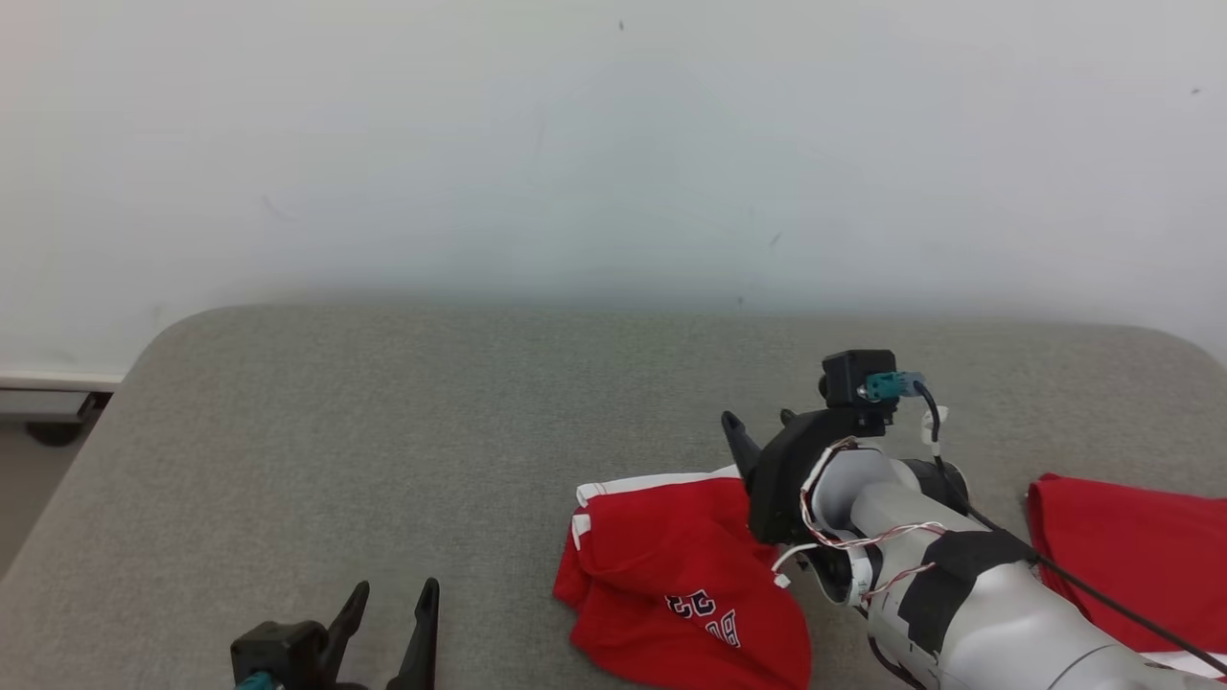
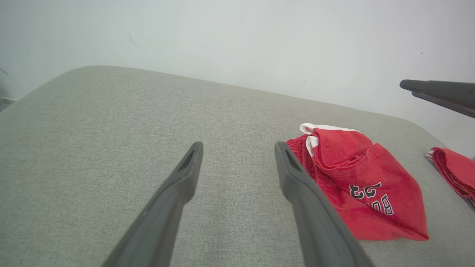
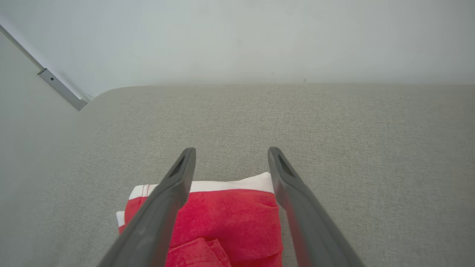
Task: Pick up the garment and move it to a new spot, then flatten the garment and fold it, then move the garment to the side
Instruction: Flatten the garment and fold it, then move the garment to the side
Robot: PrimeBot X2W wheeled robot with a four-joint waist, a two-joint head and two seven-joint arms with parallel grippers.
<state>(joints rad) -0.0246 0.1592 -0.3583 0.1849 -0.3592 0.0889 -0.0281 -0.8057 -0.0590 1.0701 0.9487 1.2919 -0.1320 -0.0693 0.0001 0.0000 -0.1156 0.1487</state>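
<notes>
A red garment (image 1: 671, 565) with white trim and dark lettering lies crumpled on the grey padded table (image 1: 383, 431), near its front edge. My right gripper (image 1: 759, 419) hovers open over the garment's far right corner, fingers pointing toward the wall. In the right wrist view, the right gripper (image 3: 231, 151) has its fingers spread above the white-edged hem of the garment (image 3: 230, 211), holding nothing. My left gripper (image 1: 395, 586) stands open at the lower left, apart from the cloth. In the left wrist view, the left gripper (image 2: 238, 145) is empty, with the garment (image 2: 356, 185) to its right.
A second red cloth (image 1: 1131, 556) lies at the table's right, partly behind my right forearm; it shows as a folded edge (image 2: 451, 170) in the left wrist view. A pale wall (image 1: 613, 144) backs the table. The table's left edge drops to the floor (image 1: 29, 498).
</notes>
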